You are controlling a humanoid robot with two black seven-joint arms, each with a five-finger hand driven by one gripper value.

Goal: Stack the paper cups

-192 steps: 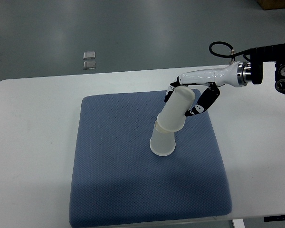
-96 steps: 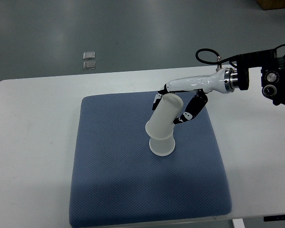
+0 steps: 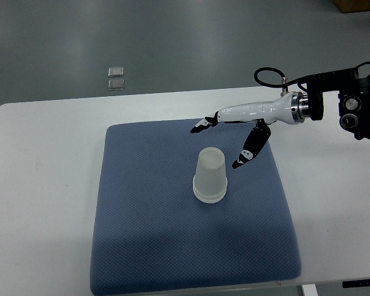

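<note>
Top view. Stack of paper cups [image 3: 210, 176] at centre frame, inverted, rims down on the blue padded mat [image 3: 148, 246]. Upper cup seated straight over the lower one; two rims visible as a double band at the base. Upright, no visible tilt. Judged: nesting done for this pair, task at or near its end unless more cups sit out of frame.

Right hand [image 3: 225, 143] entering from the right edge, positioned upper right of the stack. Fingers spread wide, one fingertip [image 3: 200, 126] above and left, another lower near the cup's right side, nothing between them. Clear of the cup, close beside but not touching. Judged: open spread fits a release, leaving the stack free to stand without being dragged or tipped. Black wrist housing [image 3: 361, 111] and looped cable [image 3: 268, 77] at the far right.

Left hand absent from frame.

Surface: mat lying on a white table [image 3: 43, 185], filling most of the lower centre; soft quilted texture, likely to damp any wobble. Grey floor [image 3: 172, 37] across the upper frame, with two small square plates [image 3: 116, 78] at upper left. Brown box corner [image 3: 357, 5] at top right.
</note>
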